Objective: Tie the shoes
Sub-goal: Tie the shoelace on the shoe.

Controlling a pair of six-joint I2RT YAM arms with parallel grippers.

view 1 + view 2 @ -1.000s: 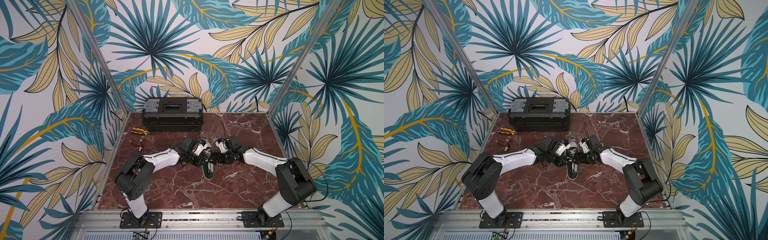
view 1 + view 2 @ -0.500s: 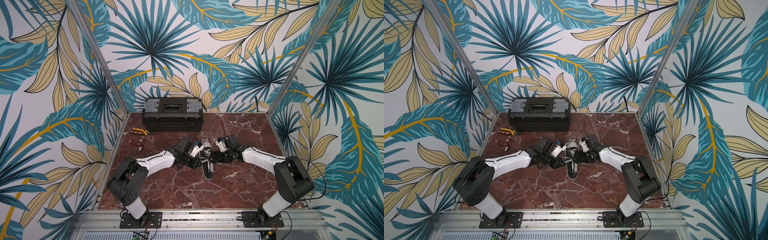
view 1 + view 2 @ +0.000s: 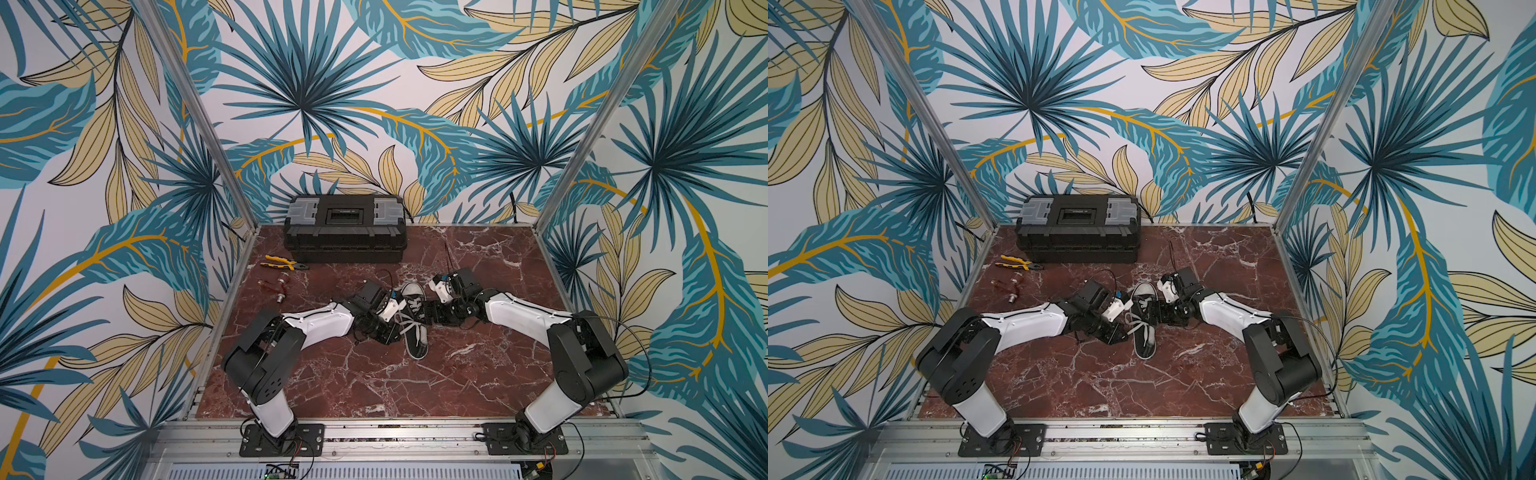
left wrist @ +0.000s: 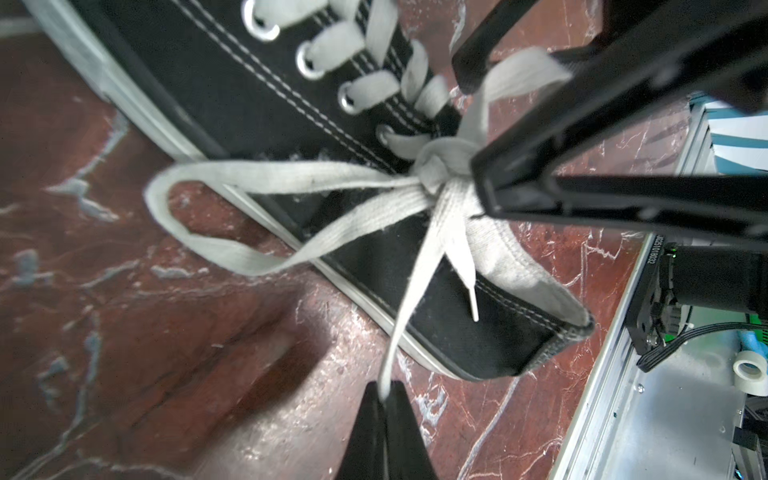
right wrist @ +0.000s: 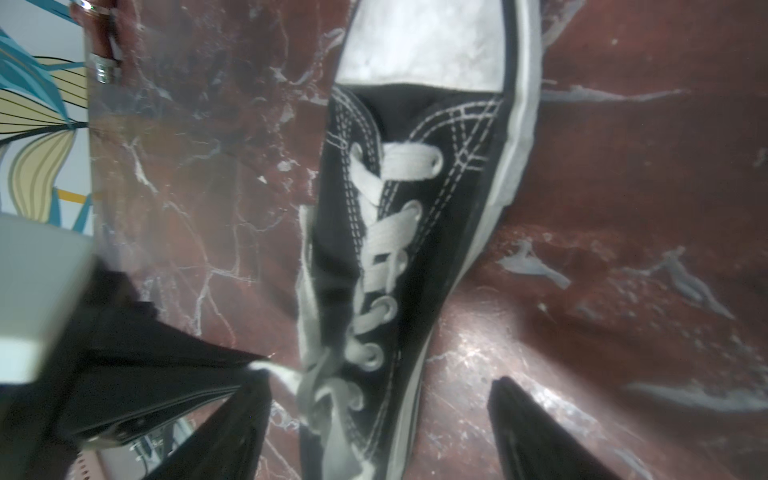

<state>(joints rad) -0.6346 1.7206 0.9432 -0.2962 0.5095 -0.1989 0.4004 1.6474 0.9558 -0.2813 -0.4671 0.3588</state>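
We see the black sneaker point(image 3: 417, 347) resting on its sole in the middle of the marble bench point(image 3: 374, 390), with the white toe cap point(image 3: 411, 289) toward the far wall and the heel toward the arm bases. The left arm point(image 3: 324, 328) reaches it from one side and the right arm point(image 3: 523, 316) from the other side. In the left wrist view the white laces point(image 4: 365, 89) are drawn into a knot point(image 4: 436, 164) above the top eyelets. One loop point(image 4: 270, 176) goes from the knot over the side of the shoe onto the bench. The jaws of the left arm are pressed together and they pinch one lace strand point(image 4: 422, 266), which runs straight from the knot to their tips. The jaws of the right arm stand spread, one on each side of the sneaker close to the knot; whether they touch a lace we cannot tell. Behind the shoe, against the far wall, stands a black toolbox point(image 3: 345, 232), and beside it lie yellow-handled pliers point(image 3: 282, 264).
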